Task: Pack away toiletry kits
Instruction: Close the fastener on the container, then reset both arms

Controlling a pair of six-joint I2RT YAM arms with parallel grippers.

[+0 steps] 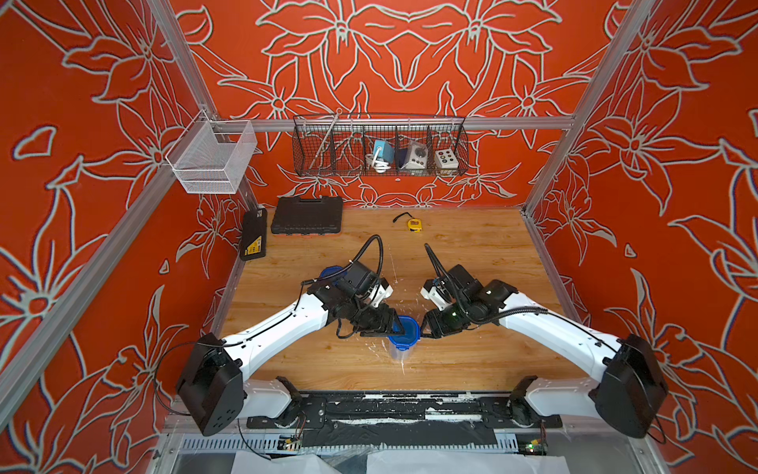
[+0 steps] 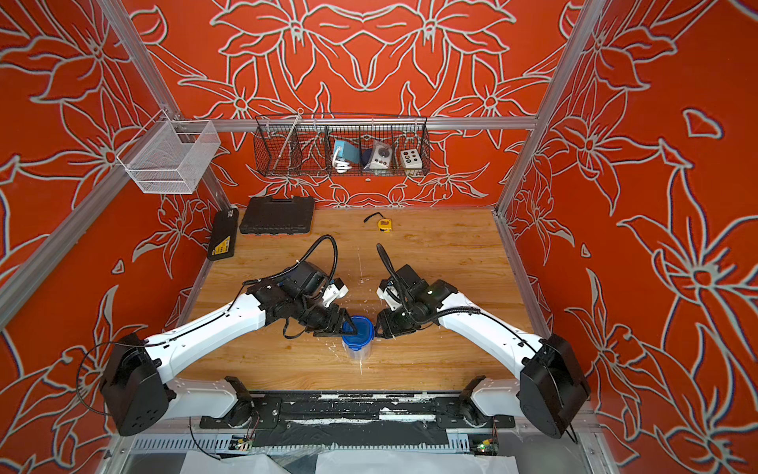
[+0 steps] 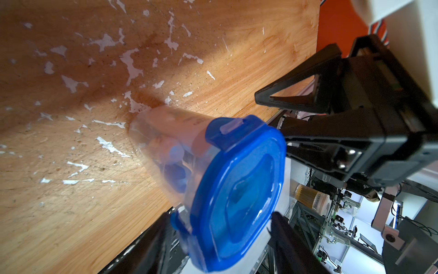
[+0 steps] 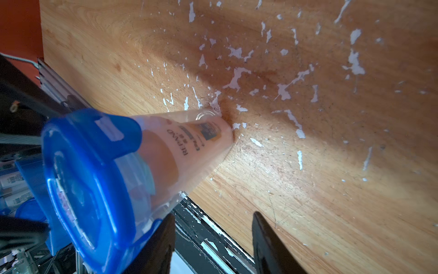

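left gripper (image 1: 394, 327) reaches in from the left over the blue lid (image 1: 407, 328) of a clear tub (image 1: 400, 352). the tub stands upright on the wooden table (image 1: 471, 262), close to the near edge and about midway between left and right. in the left wrist view the gripper's two fingers (image 3: 156, 242) stand apart with the lid between them, one of them against a clip tab. whether they press on the lid or only flank it i cannot tell, since that view is smeared.

right gripper (image 1: 425, 327) comes in from the right and sits just beside the lid's right edge. its jaws are apart, and in the right wrist view only bare table and the base rail (image 4: 213, 227) show between them. it holds nothing.

the lid is on the tub, and the clip tab (image 4: 111, 135) facing the right wrist camera lies folded down against the wall. through the clear wall a pale bottle (image 4: 199, 137) with a printed label stands inside, beside blue shapes too blurred to name. a second blue lid (image 1: 330, 273) shows further back on the left, mostly hidden behind the left arm (image 1: 287, 324).

two black tool cases (image 1: 307, 215) lie at the far left of the table, and a yellow tape measure (image 1: 414, 224) lies at the far middle, well apart from the tub.
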